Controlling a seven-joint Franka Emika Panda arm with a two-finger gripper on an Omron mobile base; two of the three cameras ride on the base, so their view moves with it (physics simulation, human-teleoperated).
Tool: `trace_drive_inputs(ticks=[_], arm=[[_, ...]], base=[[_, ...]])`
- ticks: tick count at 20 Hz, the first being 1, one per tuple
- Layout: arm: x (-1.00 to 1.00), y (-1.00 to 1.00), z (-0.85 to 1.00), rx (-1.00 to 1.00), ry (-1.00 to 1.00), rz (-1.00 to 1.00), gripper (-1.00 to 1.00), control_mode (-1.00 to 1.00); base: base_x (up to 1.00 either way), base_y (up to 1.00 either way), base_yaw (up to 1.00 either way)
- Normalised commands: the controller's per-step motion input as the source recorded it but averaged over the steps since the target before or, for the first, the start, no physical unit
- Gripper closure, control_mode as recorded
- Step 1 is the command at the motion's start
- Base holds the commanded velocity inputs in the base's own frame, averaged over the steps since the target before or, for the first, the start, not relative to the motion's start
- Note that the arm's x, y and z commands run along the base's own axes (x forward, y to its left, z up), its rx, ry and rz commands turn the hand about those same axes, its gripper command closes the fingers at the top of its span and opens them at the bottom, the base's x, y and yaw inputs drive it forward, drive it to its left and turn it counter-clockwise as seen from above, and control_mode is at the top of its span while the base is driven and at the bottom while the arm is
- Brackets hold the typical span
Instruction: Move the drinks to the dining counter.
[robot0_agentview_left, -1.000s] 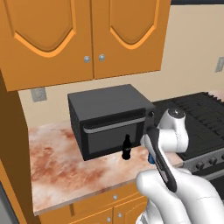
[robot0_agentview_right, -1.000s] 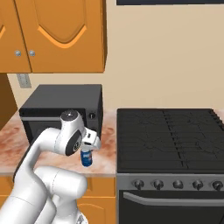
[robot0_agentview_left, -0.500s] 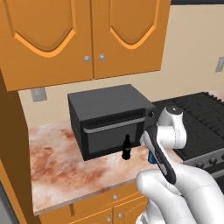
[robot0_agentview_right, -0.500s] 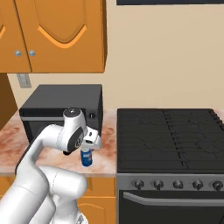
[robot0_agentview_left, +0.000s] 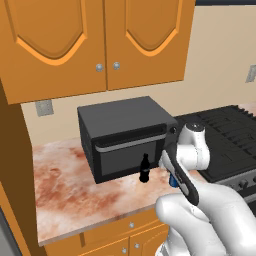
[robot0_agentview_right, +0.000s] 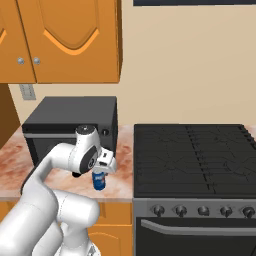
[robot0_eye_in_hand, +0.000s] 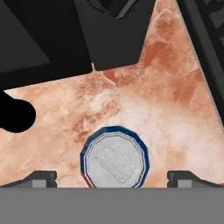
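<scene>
The blue can (robot0_agentview_right: 99, 181) stands on the marbled worktop (robot0_agentview_left: 75, 195) near the stove's edge. Seen from above, its silver top (robot0_eye_in_hand: 114, 159) lies between my gripper's (robot0_eye_in_hand: 113, 180) two fingertips (robot0_eye_in_hand: 41, 178), which stand wide apart on either side; the gripper is open and holds nothing. The gripper (robot0_agentview_right: 105, 167) hangs just over the can. A sliver of the can (robot0_agentview_left: 172, 181) shows behind my arm. The dark bottle (robot0_agentview_left: 144, 169) stands upright to the can's left, in front of the microwave, and is a dark blob (robot0_eye_in_hand: 15, 114) at the hand view's left. The dining counter is out of view.
A black microwave (robot0_agentview_left: 125, 135) sits at the back of the worktop, close behind both drinks. A black stove (robot0_agentview_right: 195, 155) adjoins the worktop on the right. Orange wall cabinets (robot0_agentview_left: 100, 40) hang overhead. Bare worktop (robot0_agentview_left: 60, 185) lies to the left.
The arm has shifted slightly, with the hand staying over the blue can. The can and the bottle have not moved, and the jaws have stayed wide.
</scene>
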Motion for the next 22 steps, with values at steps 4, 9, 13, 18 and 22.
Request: trace_drive_inputs(ticks=[4,9,13,18,22], arm=[[0.18,0.00,-0.19,0.00,0.00,0.00,-1.00,-1.00],[0.06,0.00,-0.25,0.00,0.00,0.00,-1.00,-1.00],[-0.06,0.00,-0.48,0.00,0.08,0.00,-1.00,-1.00],[-0.02,0.01,-0.51,0.00,0.12,0.00,1.00,-1.00],[-0.20,0.00,-0.47,0.00,0.01,0.00,1.00,-1.00]], base=[[0.00,0.00,0.00],[0.00,0.00,0.00],[0.00,0.00,0.00],[0.00,0.00,0.00],[0.00,0.00,0.00]])
